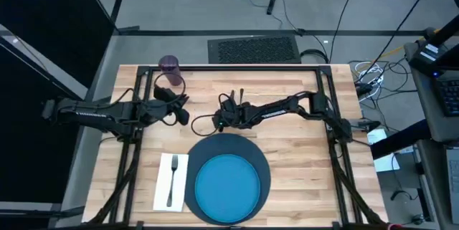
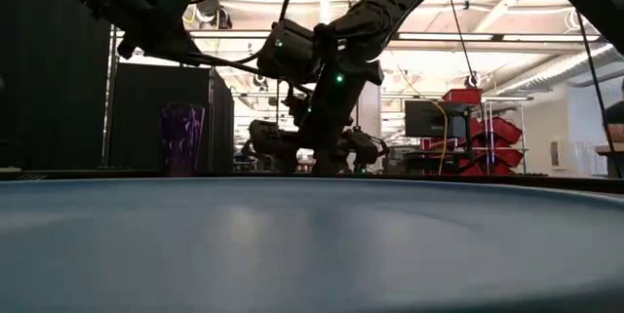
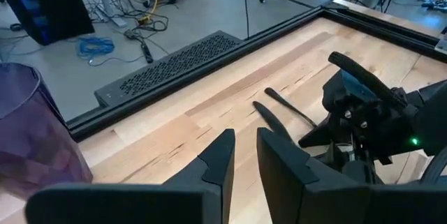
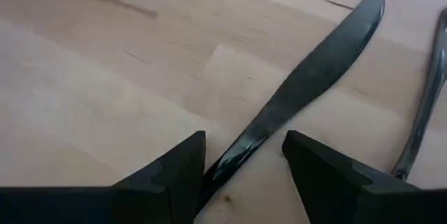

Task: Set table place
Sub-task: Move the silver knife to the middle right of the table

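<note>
A dark metal knife (image 4: 307, 84) lies flat on the table (image 1: 301, 147), with a spoon (image 4: 426, 91) beside it. My right gripper (image 4: 244, 147) is down at the table's middle (image 1: 224, 119), open, its fingers on either side of the knife's handle end. My left gripper (image 3: 244, 147) hovers to its left (image 1: 183, 109), open by a narrow gap with nothing between the fingers. The purple cup (image 1: 169, 64) stands upright at the far left edge. Near the front, the blue plate (image 1: 228, 183) lies on the dark mat (image 1: 208, 147). The fork (image 1: 172, 180) lies on the white napkin (image 1: 162, 190). My right gripper straddles the knife's handle end (image 4: 234, 158), slanting down from the table's right. The handle lies flat on the wood, close against one finger (image 4: 188, 165). Whether that finger touches it I cannot tell.
Black frame bars (image 1: 326, 101) run along the table's far edge and both sides. Bare wood lies right of the mat (image 1: 308, 173). In the low view the plate's rim (image 2: 312, 245) fills the foreground. Cables and a floor grille (image 1: 254, 47) lie beyond the far edge.
</note>
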